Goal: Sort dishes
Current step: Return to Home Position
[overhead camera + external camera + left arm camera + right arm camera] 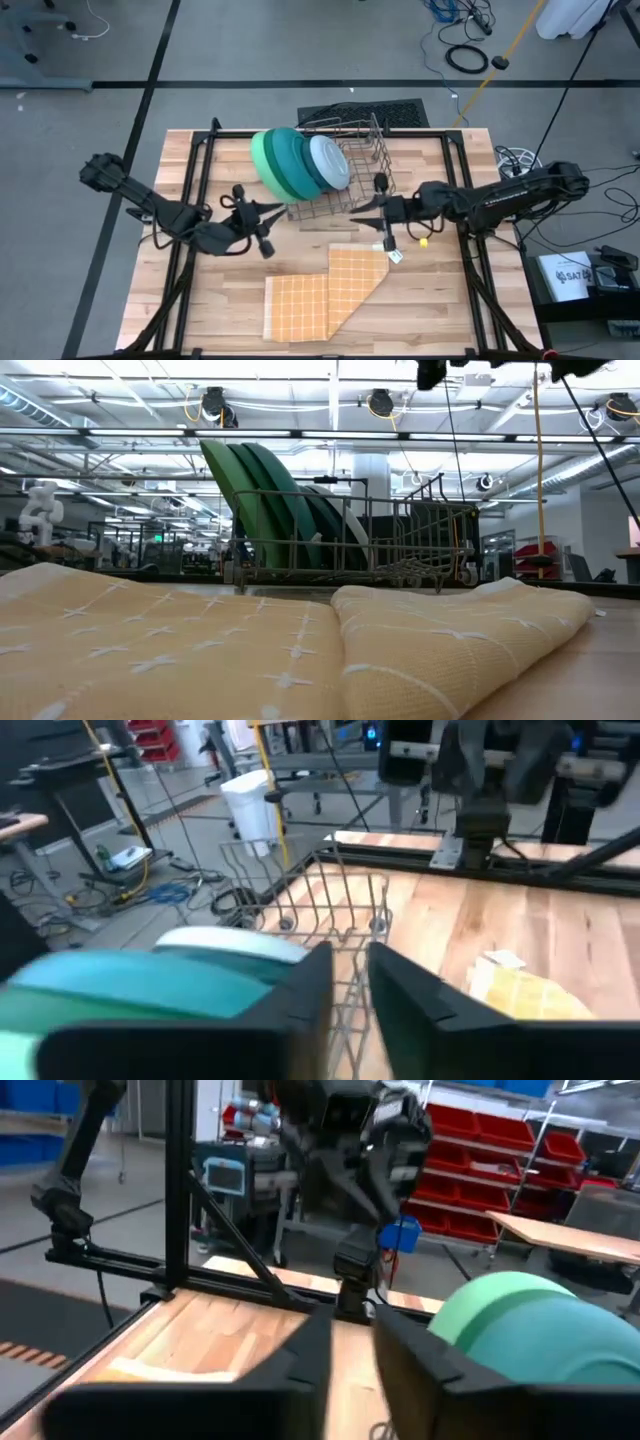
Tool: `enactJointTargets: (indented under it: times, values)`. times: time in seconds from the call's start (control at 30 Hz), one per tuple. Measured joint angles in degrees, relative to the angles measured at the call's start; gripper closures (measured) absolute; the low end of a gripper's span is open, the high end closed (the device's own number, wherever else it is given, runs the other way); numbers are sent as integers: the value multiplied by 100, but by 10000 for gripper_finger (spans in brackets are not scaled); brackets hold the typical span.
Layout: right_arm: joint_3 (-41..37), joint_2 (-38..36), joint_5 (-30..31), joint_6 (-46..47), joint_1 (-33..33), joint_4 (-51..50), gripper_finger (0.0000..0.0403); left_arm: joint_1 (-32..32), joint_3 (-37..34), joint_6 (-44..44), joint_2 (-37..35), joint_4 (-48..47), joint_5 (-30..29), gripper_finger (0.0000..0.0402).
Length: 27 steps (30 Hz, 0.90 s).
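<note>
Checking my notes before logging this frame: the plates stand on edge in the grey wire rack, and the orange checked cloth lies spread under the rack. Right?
Not quite. The plates do stand on edge in the grey wire rack, but the high view shows the orange checked cloth lying apart from it, nearer the table's front edge, with one corner folded over.

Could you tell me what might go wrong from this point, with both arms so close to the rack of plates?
The plates stand on edge, leaning and packed together in the wire rack; a nudge from the left pincer might tip them or shift the rack. The right pincer hangs at the rack's other corner, so its fingers could snag the wires. The two pincers point toward each other and might collide.
</note>
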Motion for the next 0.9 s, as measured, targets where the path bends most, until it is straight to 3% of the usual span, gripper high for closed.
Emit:
enactJointTargets:
  times: [0.07, 0.13, 0.33, 0.47, 0.73, 0.9]
  values:
    - [-292, -146, 1, 54, -2, 243, 378, -44, -482, 172, -136, 603, 0, 360]
    - [-635, -284, 3, 198, -2, 552, 394, -74, -985, 415, -301, 1265, 20, 389]
    - [-1700, -833, 103, 518, 164, 1659, 401, -33, -2352, 1298, -836, 3439, 617, 393]
    - [-2466, -1372, 398, 441, 251, 2214, 401, 189, -3120, 1412, -1038, 4603, 1274, 396]
    - [-3693, -2868, 853, 335, 243, 2367, 402, 737, -3777, 1271, -1118, 5062, 1972, 396]
    - [-3738, -3564, 958, 365, 239, 1030, 403, 1022, -4003, 1422, -1432, 5076, 2195, 397]
